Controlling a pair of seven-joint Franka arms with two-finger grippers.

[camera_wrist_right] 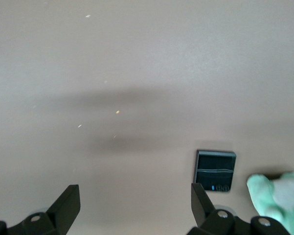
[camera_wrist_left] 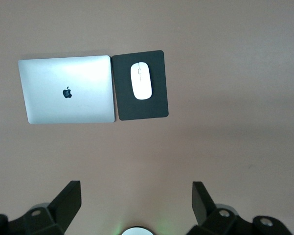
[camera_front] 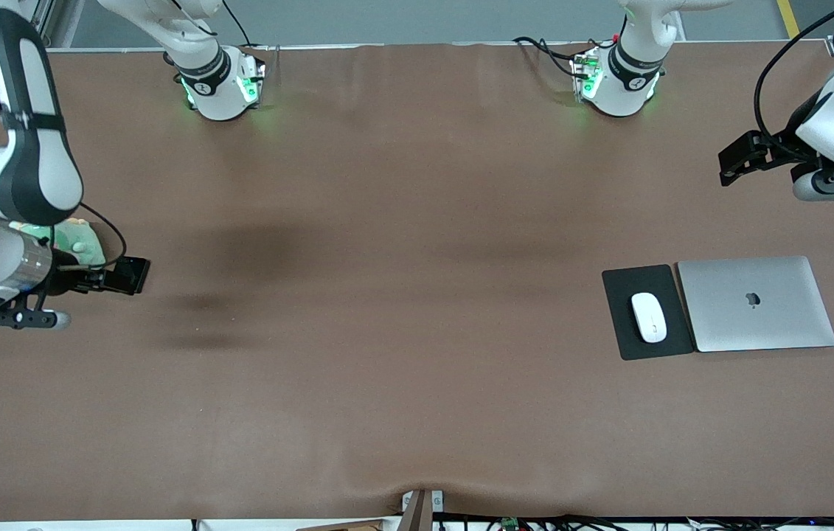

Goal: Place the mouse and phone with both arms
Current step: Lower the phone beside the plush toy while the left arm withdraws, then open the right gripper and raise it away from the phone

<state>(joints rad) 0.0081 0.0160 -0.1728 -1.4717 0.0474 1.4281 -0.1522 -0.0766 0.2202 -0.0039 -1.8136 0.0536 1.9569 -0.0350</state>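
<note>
The white mouse (camera_front: 649,317) lies on a dark mat (camera_front: 619,295) beside a closed silver laptop (camera_front: 756,304); all three also show in the left wrist view: mouse (camera_wrist_left: 141,81), mat (camera_wrist_left: 154,105), laptop (camera_wrist_left: 66,89). My left gripper (camera_front: 732,164) (camera_wrist_left: 137,200) is open and empty, high over bare table at the left arm's end. The black folded phone (camera_front: 127,275) (camera_wrist_right: 215,170) lies flat on the table at the right arm's end. My right gripper (camera_front: 88,279) (camera_wrist_right: 135,203) is open and empty well above the table and the phone, not touching it.
A pale green soft thing (camera_front: 81,243) (camera_wrist_right: 279,196) lies next to the phone, partly hidden by the right arm. The brown table cover (camera_front: 387,295) spans the whole middle. Both arm bases (camera_front: 221,85) (camera_front: 616,81) stand along the table edge farthest from the front camera.
</note>
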